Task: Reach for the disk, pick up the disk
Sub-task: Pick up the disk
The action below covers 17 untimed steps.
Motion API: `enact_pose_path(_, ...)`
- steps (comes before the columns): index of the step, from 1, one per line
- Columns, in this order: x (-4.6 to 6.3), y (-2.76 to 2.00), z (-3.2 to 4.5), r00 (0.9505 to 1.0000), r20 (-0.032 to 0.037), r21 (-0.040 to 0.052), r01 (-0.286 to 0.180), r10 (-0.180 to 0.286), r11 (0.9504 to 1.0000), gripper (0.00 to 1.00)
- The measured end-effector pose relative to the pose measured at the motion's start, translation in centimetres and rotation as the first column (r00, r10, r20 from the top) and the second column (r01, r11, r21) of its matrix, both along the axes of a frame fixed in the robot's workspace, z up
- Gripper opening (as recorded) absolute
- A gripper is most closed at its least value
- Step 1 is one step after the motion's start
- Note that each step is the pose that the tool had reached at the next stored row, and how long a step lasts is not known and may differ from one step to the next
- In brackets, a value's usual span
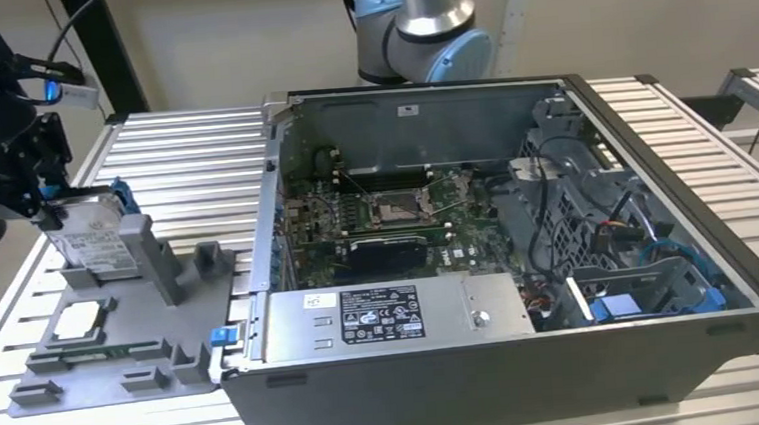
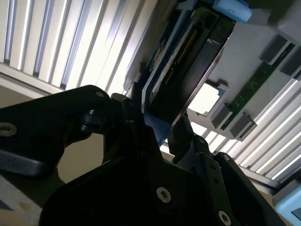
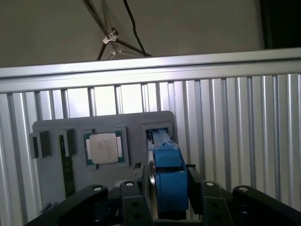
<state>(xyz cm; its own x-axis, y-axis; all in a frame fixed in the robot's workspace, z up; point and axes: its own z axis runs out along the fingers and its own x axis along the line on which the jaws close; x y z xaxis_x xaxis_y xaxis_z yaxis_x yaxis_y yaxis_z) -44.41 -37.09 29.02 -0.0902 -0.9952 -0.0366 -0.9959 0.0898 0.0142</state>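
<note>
**Operator:** Where is the disk right now?

**Spotter:** You'll find the disk at the exterior view's left. It stands on edge and leans a little in the slot of the grey stand. The stand lies on the slatted metal table, just beside the open computer case. The disk's white label shows in the exterior view, and its blue frame runs along the upper edge.

**Operator:** And my gripper?

**Spotter:** Your gripper is at the disk's upper end, on the side away from the case. In the first wrist view the gripper straddles the disk, with black fingers on both sides of the blue frame. In the second wrist view the gripper shows the same, with each finger set close to the disk. So you are open around the disk and not yet holding it. Its lower end sits in the stand's slot.

**Operator:** What else is on that stand?

**Spotter:** A square silver chip lies flat in its own pocket, nearer the camera than the disk and apart from it. In the first wrist view you see the chip just beside the disk's slot. A green memory stick lies on the chip's other side.
</note>
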Motion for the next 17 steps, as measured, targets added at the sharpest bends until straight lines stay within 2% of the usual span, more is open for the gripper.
enact_pose_path(10, -0.1, 0.47, -1.81, 1.0, 0.0001, -0.0003, 0.0, 0.0, 1.0, 1.0)
enact_pose_path(17, -0.1, 0.53, -2.33, 1.0, 0.0015, -0.0002, 0.0, 0.0, 1.0, 1.0)
